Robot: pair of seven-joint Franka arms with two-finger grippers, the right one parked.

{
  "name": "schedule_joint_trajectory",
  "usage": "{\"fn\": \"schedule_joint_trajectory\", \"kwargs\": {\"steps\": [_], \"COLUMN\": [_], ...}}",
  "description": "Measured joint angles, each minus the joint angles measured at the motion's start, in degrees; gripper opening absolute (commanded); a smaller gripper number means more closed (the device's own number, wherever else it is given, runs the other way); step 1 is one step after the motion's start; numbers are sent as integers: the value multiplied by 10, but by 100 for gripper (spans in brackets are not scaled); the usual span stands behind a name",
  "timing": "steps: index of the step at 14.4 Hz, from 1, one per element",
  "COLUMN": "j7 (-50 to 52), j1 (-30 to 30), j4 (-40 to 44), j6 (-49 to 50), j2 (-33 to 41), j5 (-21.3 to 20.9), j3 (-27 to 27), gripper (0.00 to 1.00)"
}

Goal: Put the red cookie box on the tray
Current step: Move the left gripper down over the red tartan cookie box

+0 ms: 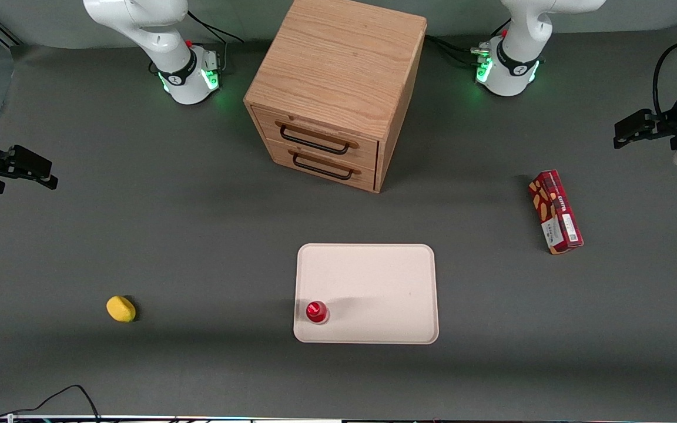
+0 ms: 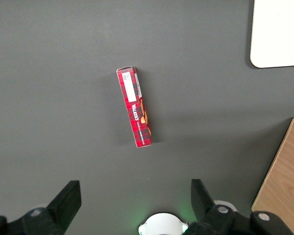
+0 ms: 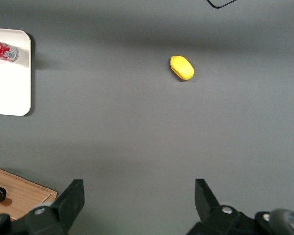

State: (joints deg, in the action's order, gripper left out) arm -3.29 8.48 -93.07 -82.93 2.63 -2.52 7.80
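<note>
Clearance is what we read first: our gripper (image 2: 135, 198) hangs spread and empty above the red cookie box (image 1: 555, 211), which lies flat on the worktop toward the working arm's end, well apart from the tray (image 1: 374, 276); its long axis runs between the fingers, not across them.

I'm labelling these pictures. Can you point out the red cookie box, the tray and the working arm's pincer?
red cookie box (image 1: 556, 211), front view, middle of its top face.
tray (image 1: 374, 282), front view, bare middle of its surface.
pincer (image 2: 136, 198), left wrist view, midway between its open fingertips, above the table.
</note>
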Motion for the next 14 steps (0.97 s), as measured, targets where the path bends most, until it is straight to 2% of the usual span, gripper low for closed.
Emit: {"fn": "schedule_joint_trajectory", "kwargs": {"steps": [10,14], "j7": [-1,-1], "j1": [1,1], "j4": [1,-60], "j6": [13,-75], "j2": [-23,-57], "j5": [0,0], "j3": [-10,-12], "gripper": [100,100]}}
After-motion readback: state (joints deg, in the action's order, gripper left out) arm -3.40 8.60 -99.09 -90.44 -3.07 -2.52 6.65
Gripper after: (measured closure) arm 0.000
